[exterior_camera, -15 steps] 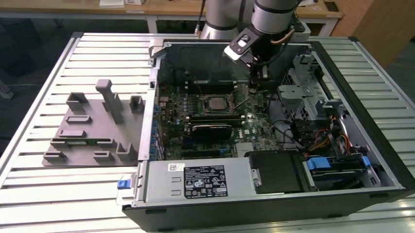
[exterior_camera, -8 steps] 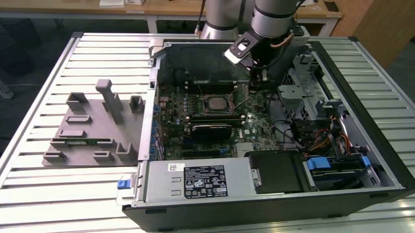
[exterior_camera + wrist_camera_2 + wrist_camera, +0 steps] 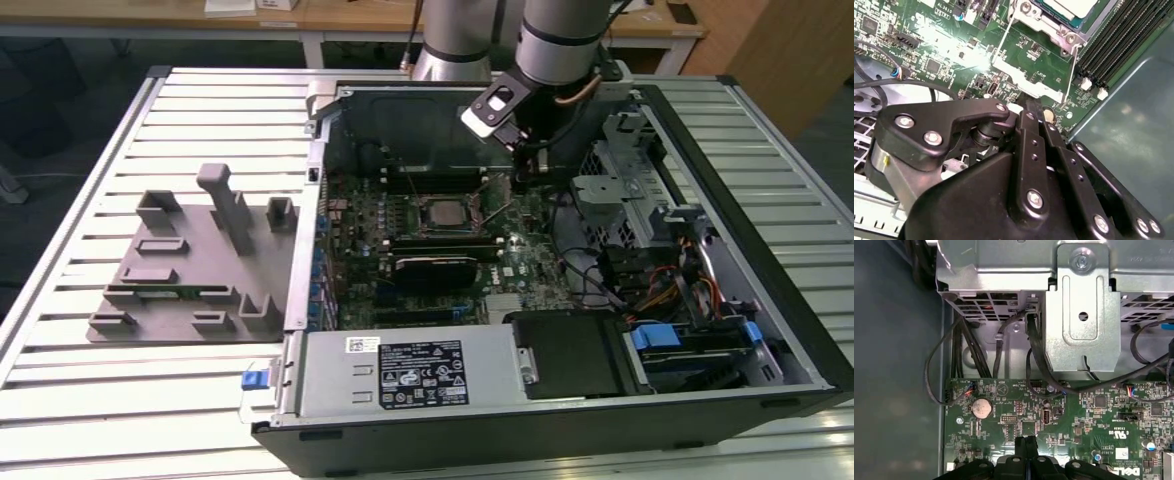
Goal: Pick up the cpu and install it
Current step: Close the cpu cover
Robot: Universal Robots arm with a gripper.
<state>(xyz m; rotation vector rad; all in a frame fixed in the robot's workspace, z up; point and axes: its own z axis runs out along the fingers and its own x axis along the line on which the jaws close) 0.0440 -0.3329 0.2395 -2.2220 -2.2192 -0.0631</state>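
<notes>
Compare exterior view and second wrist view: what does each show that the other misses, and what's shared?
Exterior view adds: grey fixture blocks on the slatted table, the open case and the arm. Second wrist view adds: the gripper linkage up close, fingers pressed together. Shared: the cpu lying in its socket, the green motherboard.
</notes>
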